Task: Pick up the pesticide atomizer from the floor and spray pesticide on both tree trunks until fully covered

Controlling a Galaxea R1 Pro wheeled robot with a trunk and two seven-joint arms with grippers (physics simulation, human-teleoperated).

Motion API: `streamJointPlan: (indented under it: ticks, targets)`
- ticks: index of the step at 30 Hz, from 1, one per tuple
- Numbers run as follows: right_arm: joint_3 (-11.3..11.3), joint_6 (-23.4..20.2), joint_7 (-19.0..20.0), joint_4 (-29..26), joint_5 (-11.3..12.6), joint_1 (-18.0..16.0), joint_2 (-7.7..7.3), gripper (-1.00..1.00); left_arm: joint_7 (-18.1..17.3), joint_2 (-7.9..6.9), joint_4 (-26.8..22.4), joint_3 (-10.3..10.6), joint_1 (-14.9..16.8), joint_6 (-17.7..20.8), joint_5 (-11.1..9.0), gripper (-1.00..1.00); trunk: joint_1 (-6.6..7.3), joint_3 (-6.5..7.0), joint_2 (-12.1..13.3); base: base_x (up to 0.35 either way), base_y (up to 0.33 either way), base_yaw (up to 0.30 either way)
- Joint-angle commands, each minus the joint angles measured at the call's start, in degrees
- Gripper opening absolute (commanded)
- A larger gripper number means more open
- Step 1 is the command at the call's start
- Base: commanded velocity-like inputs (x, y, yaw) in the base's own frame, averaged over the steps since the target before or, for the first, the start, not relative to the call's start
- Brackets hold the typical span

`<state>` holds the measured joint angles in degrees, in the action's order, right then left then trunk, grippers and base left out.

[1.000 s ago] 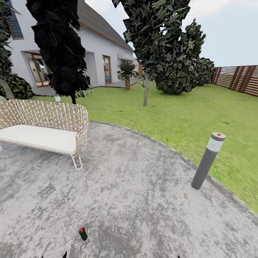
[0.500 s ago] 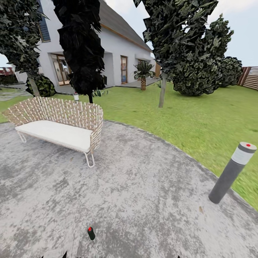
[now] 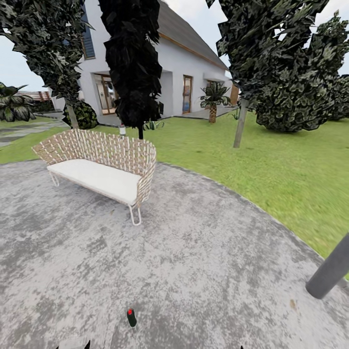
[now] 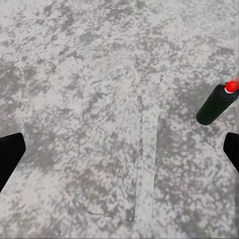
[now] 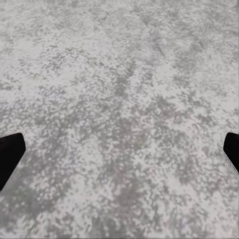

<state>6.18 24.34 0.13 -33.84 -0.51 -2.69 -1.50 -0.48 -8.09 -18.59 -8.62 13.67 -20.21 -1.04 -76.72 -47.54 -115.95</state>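
L gripper (image 4: 119,154): two black fingertips (image 4: 9,157) w/ blunt, angled ends, matte, no markings or screws visible. R gripper (image 5: 119,154): same black fingertips (image 5: 9,154), plain & dark, one w/ thin pale edge line. Head view: only small black pointed bits of the body at the lower frame edge

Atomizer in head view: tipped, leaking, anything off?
Nothing stands out. The pesticide atomizer stands upright on the grey floor, red cap up, no spill around it. The wicker bench sits level.
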Motion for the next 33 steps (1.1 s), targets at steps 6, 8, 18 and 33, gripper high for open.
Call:
streamJointPlan:
  ticks: [6, 8, 18, 33]
  targets:
    - [-0.1, 0.2, 0.1, 0.0, -0.1, 0.0, 0.01, 1.00, -0.1, 0.00, 0.0, -0.8, 0.0, -0.2, -0.1, 1.00, -0.01, -0.05, 0.0, 0.234, -0.166, 0.023]
    - [-0.1, 0.2, 0.1, 0.1, -0.1, 0.0, 0.01, 1.00, -0.1, 0.00, 0.0, -1.1, 0.0, -0.2, -0.1, 1.00, -0.01, -0.05, 0.0, 0.236, -0.168, 0.004]
    - [-0.1, 0.2, 0.1, 0.0, -0.1, 0.0, 0.01, 1.00, -0.1, 0.02, 0.0, -1.4, 0.0, -0.2, -0.1, 1.00, -0.01, -0.05, 0.0, 0.214, -0.187, 0.000]
    - [-0.1, 0.2, -0.2, 0.0, 0.0, 0.0, 0.09, 1.00, -0.1, 0.00, 0.0, -1.4, 0.0, -0.2, -0.1, 1.00, -0.01, -0.05, 0.0, 0.017, -0.161, 0.213]
